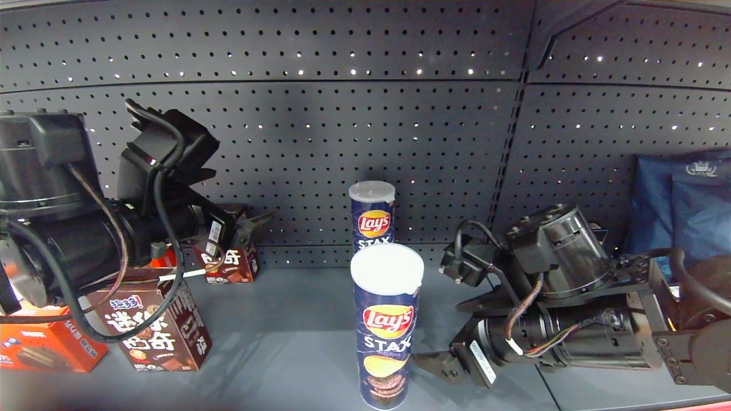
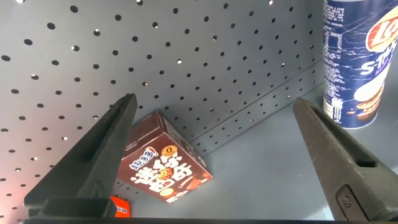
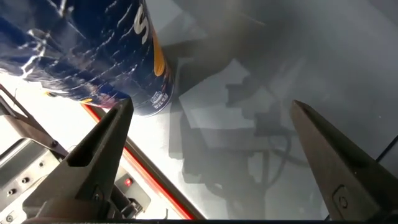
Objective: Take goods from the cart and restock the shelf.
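Observation:
Two tall blue chip cans stand upright mid-shelf, the front can [image 1: 387, 331] near the shelf's edge and the rear can [image 1: 372, 217] by the pegboard. My right gripper [image 1: 451, 334] is open just right of the front can, not touching it. The right wrist view shows the same front can [image 3: 93, 50] beside the spread right gripper [image 3: 210, 104]. My left gripper [image 1: 243, 225] hangs open at the back left, above a small brown snack box [image 1: 231, 265]. In the left wrist view that box [image 2: 165, 165] lies beyond the open left gripper [image 2: 212, 102], with the rear can [image 2: 360, 62] off to one side.
A larger brown snack box [image 1: 165, 325] and an orange-red box [image 1: 45, 342] sit at the front left under my left arm. Blue bags [image 1: 679, 205] lean at the far right. The pegboard wall [image 1: 342, 125] closes the back. The red shelf lip [image 3: 155, 180] marks the front edge.

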### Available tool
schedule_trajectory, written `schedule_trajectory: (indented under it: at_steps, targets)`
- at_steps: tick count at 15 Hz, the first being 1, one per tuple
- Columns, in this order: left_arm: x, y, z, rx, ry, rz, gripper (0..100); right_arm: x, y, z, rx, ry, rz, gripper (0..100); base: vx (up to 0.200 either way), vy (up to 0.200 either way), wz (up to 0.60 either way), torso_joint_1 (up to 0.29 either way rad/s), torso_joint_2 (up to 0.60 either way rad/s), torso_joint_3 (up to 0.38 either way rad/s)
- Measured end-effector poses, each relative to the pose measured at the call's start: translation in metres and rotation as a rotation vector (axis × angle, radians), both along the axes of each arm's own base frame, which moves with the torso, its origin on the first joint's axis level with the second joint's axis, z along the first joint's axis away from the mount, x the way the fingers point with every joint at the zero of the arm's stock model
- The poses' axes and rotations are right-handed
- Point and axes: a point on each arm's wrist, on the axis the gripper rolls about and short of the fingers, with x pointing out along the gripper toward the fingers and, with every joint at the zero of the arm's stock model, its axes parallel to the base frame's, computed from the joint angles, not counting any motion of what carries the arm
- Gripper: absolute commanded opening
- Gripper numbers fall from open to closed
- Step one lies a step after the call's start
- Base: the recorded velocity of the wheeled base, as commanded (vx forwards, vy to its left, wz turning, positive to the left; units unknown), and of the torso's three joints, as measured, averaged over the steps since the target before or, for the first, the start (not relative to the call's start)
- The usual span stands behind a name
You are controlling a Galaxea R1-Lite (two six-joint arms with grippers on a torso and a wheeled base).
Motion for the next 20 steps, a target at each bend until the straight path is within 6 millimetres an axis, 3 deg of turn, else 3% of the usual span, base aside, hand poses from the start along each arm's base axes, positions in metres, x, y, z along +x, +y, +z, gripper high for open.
schedule_trajectory:
  at_steps: [20]
  targets:
    - [-0.0008, 0.0029, -0.0006, 0.000, 0.001, 0.010, 100, 0.0022, -0.0021, 0.0051, 0.023, -0.003, -0.022, 100, 0.000, 0.000, 0.00, 0.000, 0.00, 0.000]
